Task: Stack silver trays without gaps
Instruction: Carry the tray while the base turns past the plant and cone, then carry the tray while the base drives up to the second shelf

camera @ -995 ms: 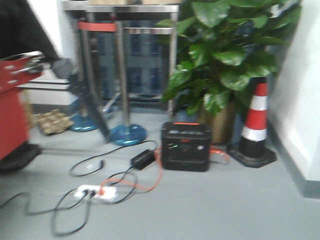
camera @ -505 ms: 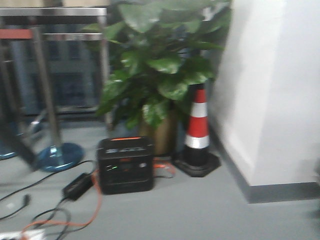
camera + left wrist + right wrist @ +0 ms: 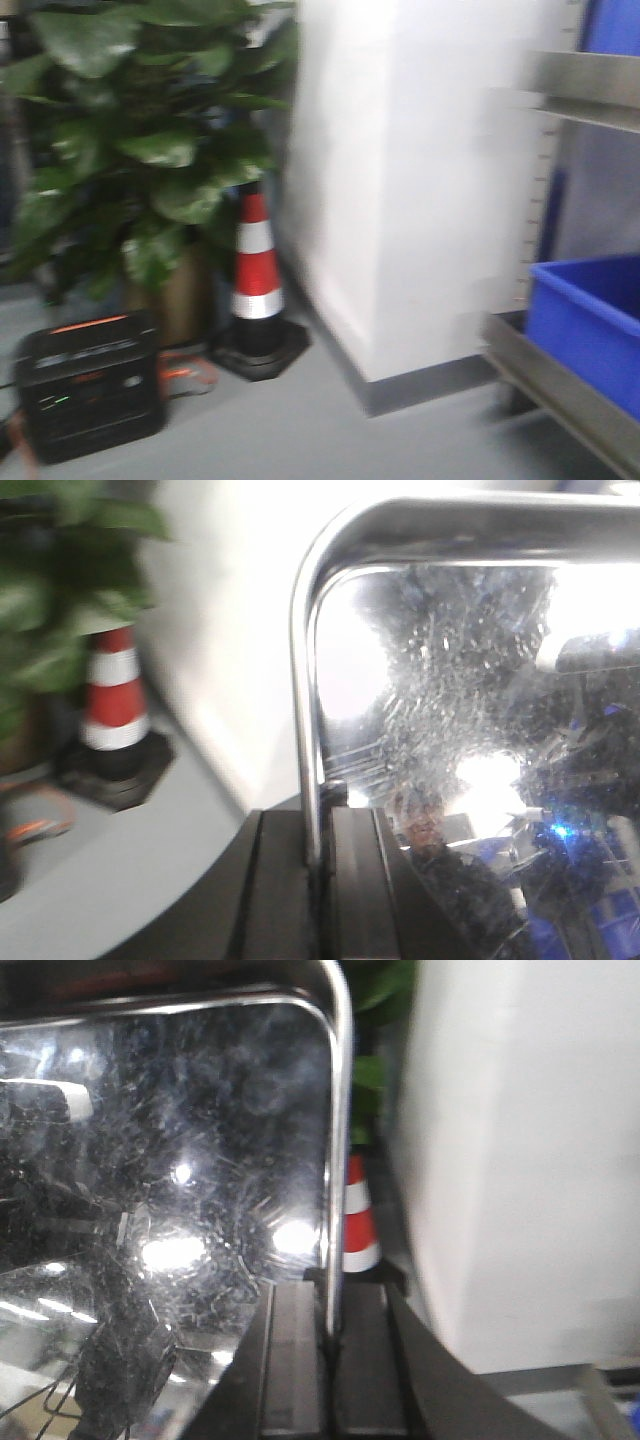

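Exterior front-facing view has turned right since before: plant (image 3: 120, 150) and traffic cone (image 3: 255, 275) now sit further left, and a blue bin (image 3: 590, 320) has appeared. Left gripper (image 3: 318, 845) pinches the silver tray (image 3: 450, 730) rim, with the tray on its right. Right gripper (image 3: 330, 1305) pinches the rim too, with the tray on its left. Grey floor (image 3: 300, 430), white wall (image 3: 400, 180).

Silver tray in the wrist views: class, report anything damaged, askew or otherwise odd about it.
The silver tray has a base covered in fine scratches and scuffs, dulling its shine. Its rim looks straight where the left gripper and right gripper clamp it. Nothing else stands out.
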Robot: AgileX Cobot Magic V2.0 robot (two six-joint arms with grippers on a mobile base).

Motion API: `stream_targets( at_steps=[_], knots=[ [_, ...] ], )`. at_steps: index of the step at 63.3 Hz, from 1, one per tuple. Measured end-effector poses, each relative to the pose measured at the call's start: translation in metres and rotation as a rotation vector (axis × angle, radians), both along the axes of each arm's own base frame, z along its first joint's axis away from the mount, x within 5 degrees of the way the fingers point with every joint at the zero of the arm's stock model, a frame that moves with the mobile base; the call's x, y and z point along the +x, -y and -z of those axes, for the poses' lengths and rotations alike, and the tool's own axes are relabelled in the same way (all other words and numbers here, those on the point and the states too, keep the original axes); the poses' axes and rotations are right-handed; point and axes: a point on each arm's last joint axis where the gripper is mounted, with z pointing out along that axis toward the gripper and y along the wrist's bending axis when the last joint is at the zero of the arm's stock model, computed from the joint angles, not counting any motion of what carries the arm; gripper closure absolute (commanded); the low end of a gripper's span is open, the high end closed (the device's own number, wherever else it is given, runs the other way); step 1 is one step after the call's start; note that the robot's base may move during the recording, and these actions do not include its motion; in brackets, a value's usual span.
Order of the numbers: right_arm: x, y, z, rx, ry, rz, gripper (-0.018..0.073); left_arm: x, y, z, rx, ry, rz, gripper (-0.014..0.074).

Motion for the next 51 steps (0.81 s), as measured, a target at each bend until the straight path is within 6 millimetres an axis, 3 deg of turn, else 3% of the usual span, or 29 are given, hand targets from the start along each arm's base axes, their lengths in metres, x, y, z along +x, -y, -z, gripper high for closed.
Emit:
stream_targets(
  at_steps=[51],
  knots=[
    [0.0,-0.0001,-0.0001,0.001,0.002,-0.001,0.0636,0.0,0.0,0.0,0.0,0.0,0.0,0.0613]
  ],
)
